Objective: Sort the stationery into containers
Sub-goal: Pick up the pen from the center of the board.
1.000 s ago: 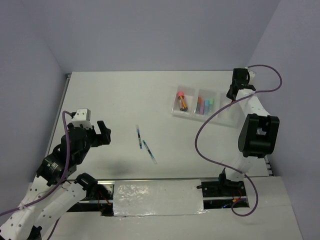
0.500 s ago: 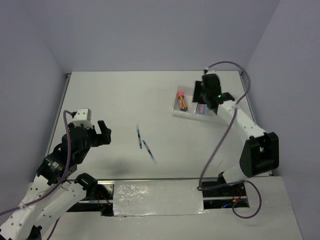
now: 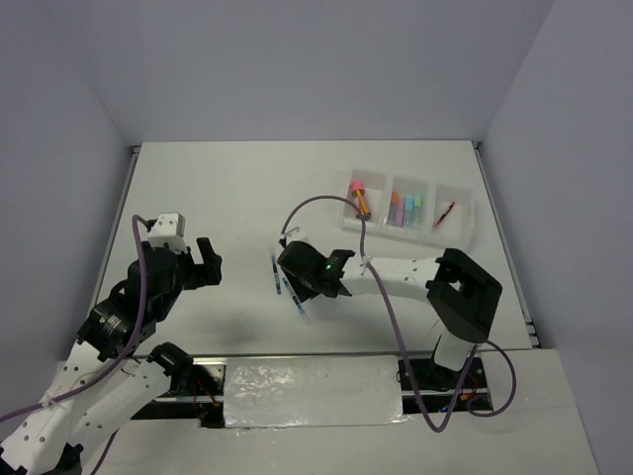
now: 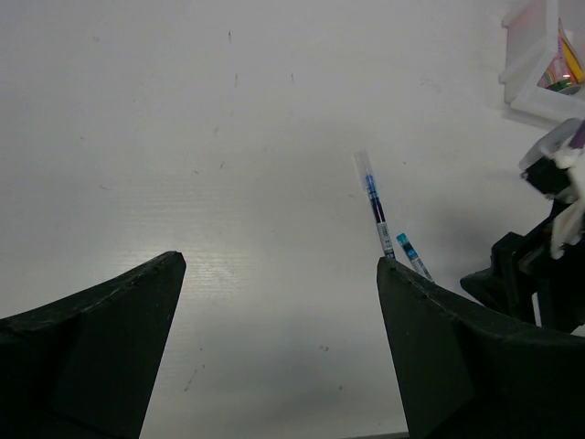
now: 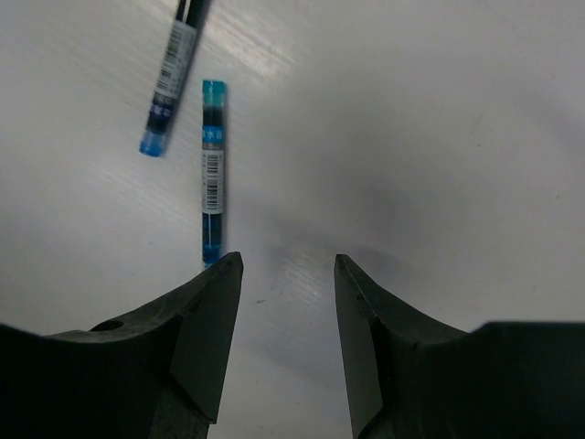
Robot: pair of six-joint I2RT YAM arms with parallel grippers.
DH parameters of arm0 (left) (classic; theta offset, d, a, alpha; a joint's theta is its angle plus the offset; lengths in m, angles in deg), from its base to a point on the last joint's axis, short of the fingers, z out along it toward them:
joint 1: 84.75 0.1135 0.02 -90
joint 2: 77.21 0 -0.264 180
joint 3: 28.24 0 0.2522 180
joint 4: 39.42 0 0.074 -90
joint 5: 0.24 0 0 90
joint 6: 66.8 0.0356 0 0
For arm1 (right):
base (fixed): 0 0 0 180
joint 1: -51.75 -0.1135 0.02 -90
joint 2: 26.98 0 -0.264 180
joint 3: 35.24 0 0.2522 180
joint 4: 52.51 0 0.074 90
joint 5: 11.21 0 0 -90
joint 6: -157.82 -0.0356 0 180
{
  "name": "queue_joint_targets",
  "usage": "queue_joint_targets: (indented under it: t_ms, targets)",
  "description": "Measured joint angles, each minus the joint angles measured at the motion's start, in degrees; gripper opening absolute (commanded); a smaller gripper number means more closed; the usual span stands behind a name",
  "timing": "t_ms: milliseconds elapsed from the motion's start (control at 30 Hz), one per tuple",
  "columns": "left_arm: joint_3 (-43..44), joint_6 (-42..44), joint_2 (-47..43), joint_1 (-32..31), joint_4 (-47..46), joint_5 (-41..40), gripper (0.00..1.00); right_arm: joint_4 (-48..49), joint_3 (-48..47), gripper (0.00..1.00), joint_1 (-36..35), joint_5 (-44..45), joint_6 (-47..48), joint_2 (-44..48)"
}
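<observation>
The right gripper [image 5: 288, 265] hangs low over the white table [image 3: 218, 188]. Its two fingers are partly apart and hold nothing. Right by one finger lies a thin blue pen [image 5: 212, 178]. It lies flat, with its long side pointing away from the gripper. It is clear, with a teal end and a white label. A second blue pen [image 5: 170, 82] lies beside it, tipped a little sideways. The left gripper [image 4: 280, 261] is spread wide, well apart from the pens. Farther off sits the clear tray [image 3: 465, 237].
</observation>
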Motion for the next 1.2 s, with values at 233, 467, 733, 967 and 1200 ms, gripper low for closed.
queue_joint_targets:
  t_ms: [233,467,733,967,1200]
  targets:
    - [0.00,-0.02,0.09,0.00,0.02,0.00,0.99,-0.74,-0.87,0.52,-0.94,0.44,-1.38,-4.90]
    - [0.00,0.00,0.15,0.00,0.02,0.00,0.99,0.07,-1.53,0.52,-1.92,0.24,-2.47,-4.96]
    - [0.00,0.00,0.13,0.00,0.02,-0.02,0.99,0.33,-3.13,0.52,-3.56,-0.83,-2.60,-5.75]
    - [0.00,-0.02,0.11,0.00,0.02,-0.02,0.99,1.20,-4.70,0.37,-3.69,-2.16,-2.58,-9.84]
    - [0.00,-0.02,0.02,0.00,0.02,-0.04,0.99,1.36,-6.99,0.00,-3.67,-2.38,-3.19,-12.94]
